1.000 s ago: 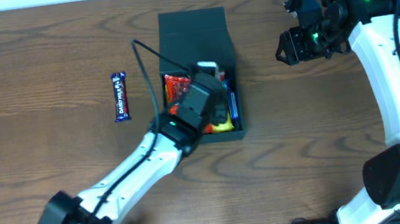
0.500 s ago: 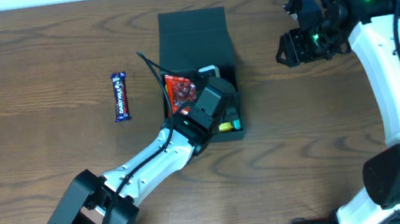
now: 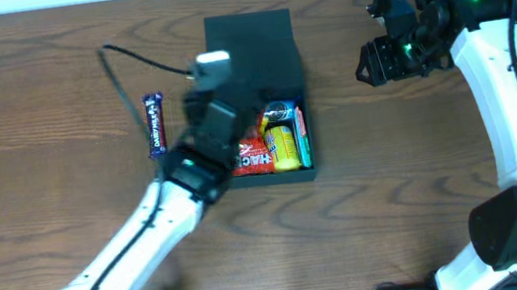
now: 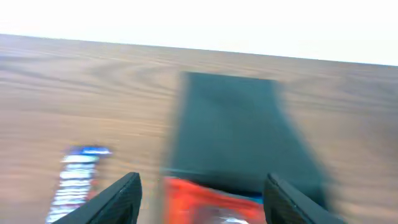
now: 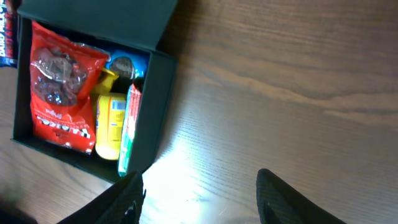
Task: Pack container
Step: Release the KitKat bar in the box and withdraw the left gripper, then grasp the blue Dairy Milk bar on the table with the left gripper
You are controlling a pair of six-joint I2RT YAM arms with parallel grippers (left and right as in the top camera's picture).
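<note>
The left gripper (image 3: 214, 96) hangs over the far-left part of the container (image 3: 302, 109), a dark rectangular box lying toward the middle of the far edge of the wooden table (image 3: 421, 164). Its two fingers are spread wide and carry nothing. In the blurred left wrist view, the left gripper (image 4: 202, 180) frames the container (image 4: 230, 118), with a red snack packet (image 4: 205, 199) showing at the bottom between the fingers.

The container stands open, its flap lid (image 3: 250, 41) folded back flat toward the far edge. Inside, the red snack packet (image 3: 252, 154) fills the left side, a yellow tub (image 3: 284, 147) lies beside it, and a green-edged packet (image 3: 303, 131) stands against the right wall.

A blue Dairy Milk chocolate bar (image 3: 155, 124) lies on the bare wood just left of the container and apart from it, with its long side running toward the far edge.

The right gripper (image 3: 372, 60) is held above the table well right of the container, toward the far-right corner. In its wrist view the right gripper (image 5: 200, 175) is also wide open and empty, over bare wood, with the container (image 5: 155, 106) at upper left.

Open tabletop runs along the near edge and on both sides of the container.
</note>
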